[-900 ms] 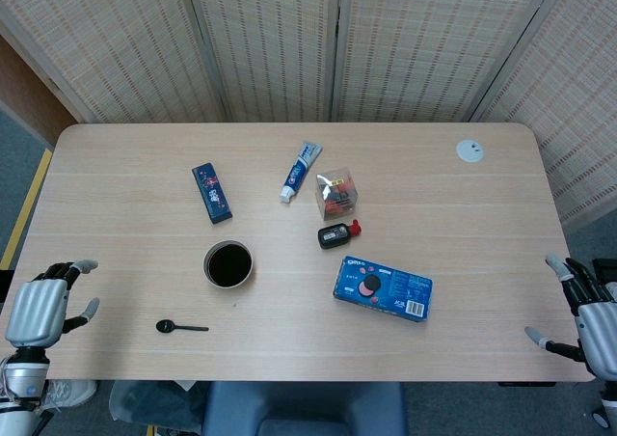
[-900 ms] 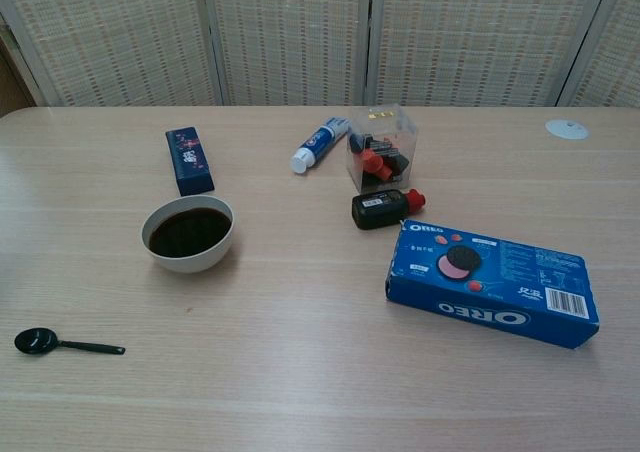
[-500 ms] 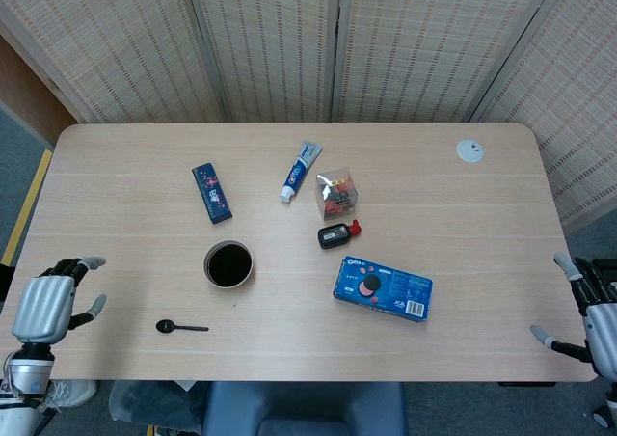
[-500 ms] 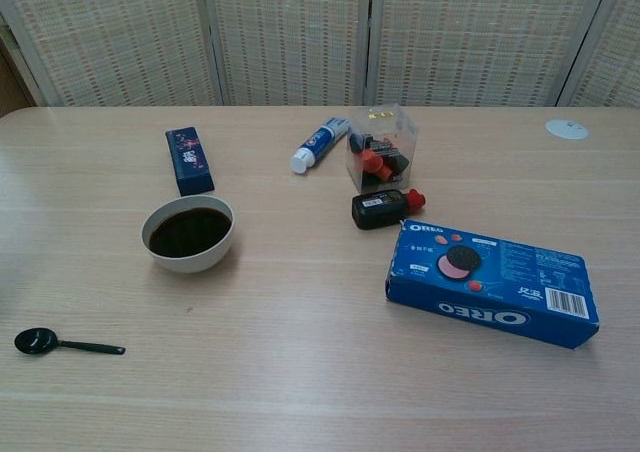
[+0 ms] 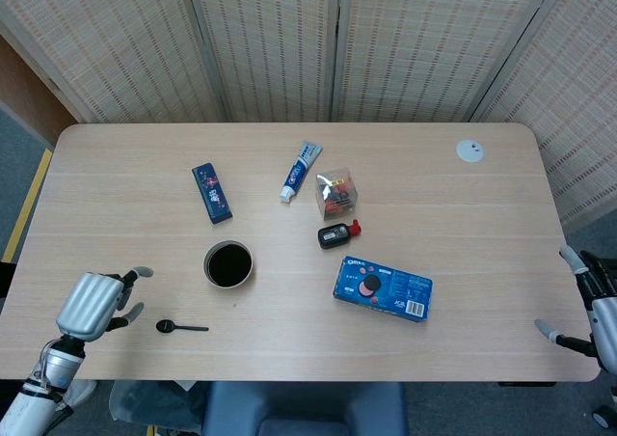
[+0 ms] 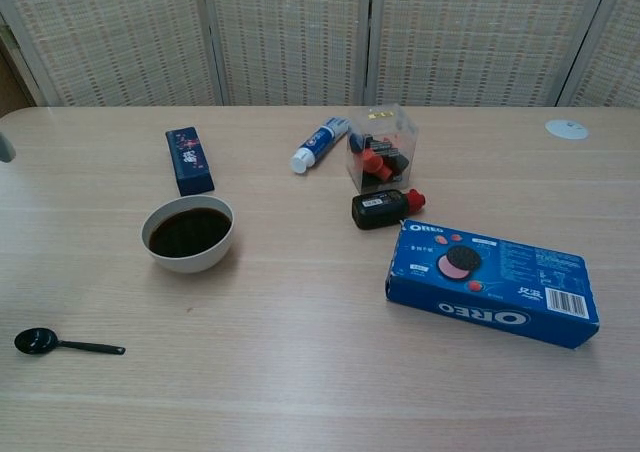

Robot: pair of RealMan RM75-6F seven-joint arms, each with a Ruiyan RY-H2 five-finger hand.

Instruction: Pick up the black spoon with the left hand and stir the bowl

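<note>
Spoon flat near bowl; my left hand just beside spoon, spread, empty, ready to grasp.

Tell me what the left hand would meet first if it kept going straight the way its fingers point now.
Probably the bowl: the left hand points rightward over the table, and the spoon lies off that line, toward the table's front edge. Its height is unclear.

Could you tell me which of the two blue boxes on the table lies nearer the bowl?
The small dark blue box, just beyond the bowl toward the screen. The large Oreo box lies farther off to the bowl's right, past bare table.
</note>
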